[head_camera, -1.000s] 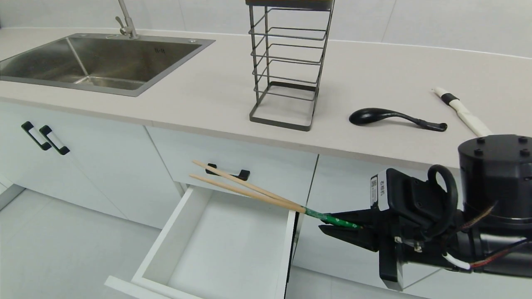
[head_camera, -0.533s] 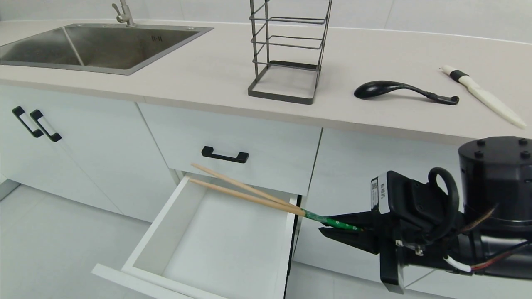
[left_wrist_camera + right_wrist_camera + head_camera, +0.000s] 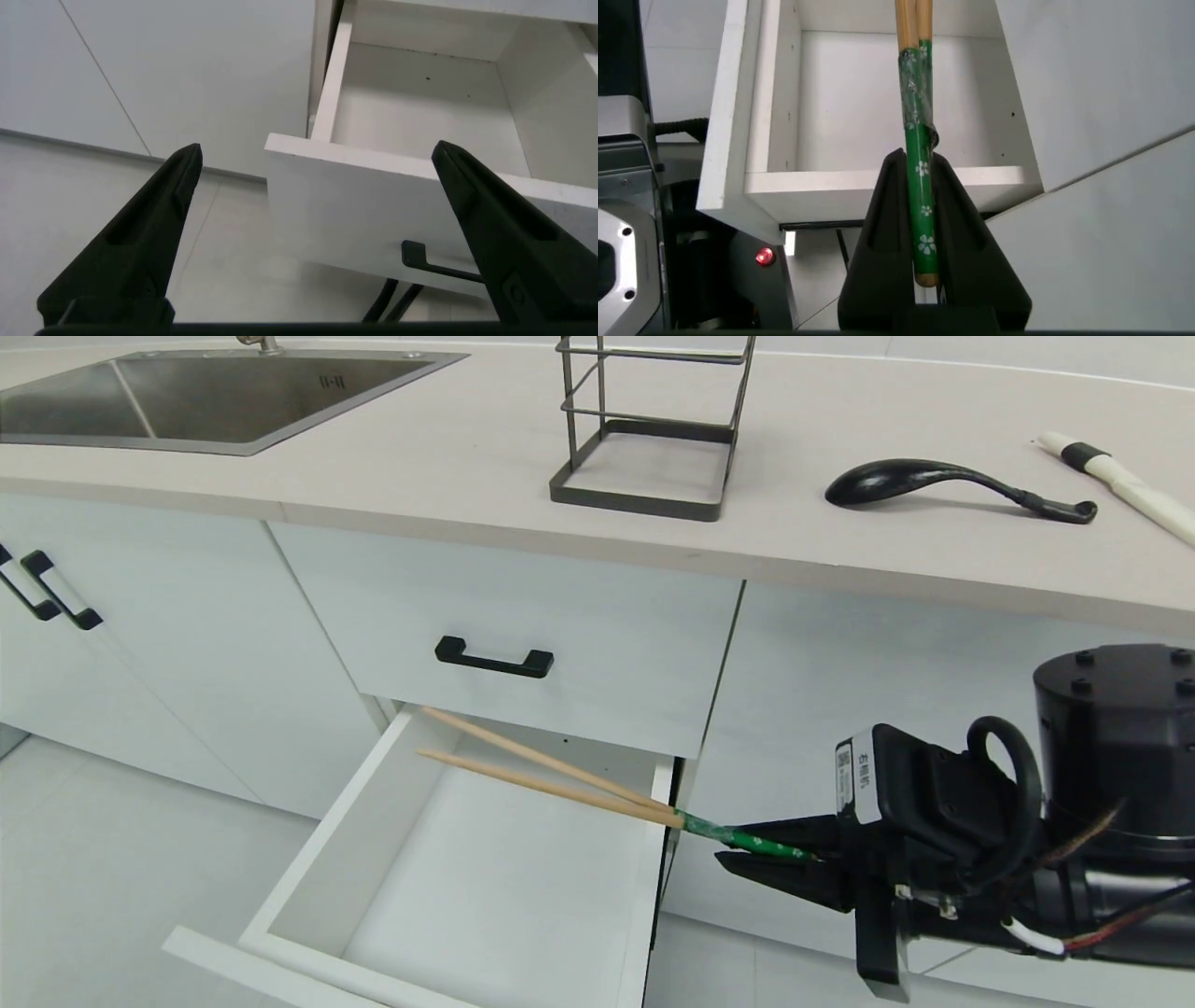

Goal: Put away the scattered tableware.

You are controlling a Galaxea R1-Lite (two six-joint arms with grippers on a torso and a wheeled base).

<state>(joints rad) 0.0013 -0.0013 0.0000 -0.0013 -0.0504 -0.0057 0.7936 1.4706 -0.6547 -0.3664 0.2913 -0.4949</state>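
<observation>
My right gripper (image 3: 767, 861) is shut on the green ends of a pair of wooden chopsticks (image 3: 560, 776), which stick out leftward over the open white drawer (image 3: 308, 840). The chopsticks (image 3: 915, 112) point into the drawer (image 3: 729, 121) between my right gripper's (image 3: 920, 252) closed fingers. On the counter lie a black spoon (image 3: 943, 483) and a white knife with a black band (image 3: 1120, 485). My left gripper (image 3: 318, 233) is open, its fingers spread, hanging in front of the drawer's front panel (image 3: 374, 205).
A dark wire rack (image 3: 644, 429) stands on the counter, and a steel sink (image 3: 187, 392) is at the far left. Above the open drawer is a closed drawer with a black handle (image 3: 493, 659). Cabinet doors with black handles (image 3: 47, 593) are at the left.
The head view has shifted, so the counter sits higher in the picture and more of the drawer shows. The right gripper still holds the chopsticks over the drawer.
</observation>
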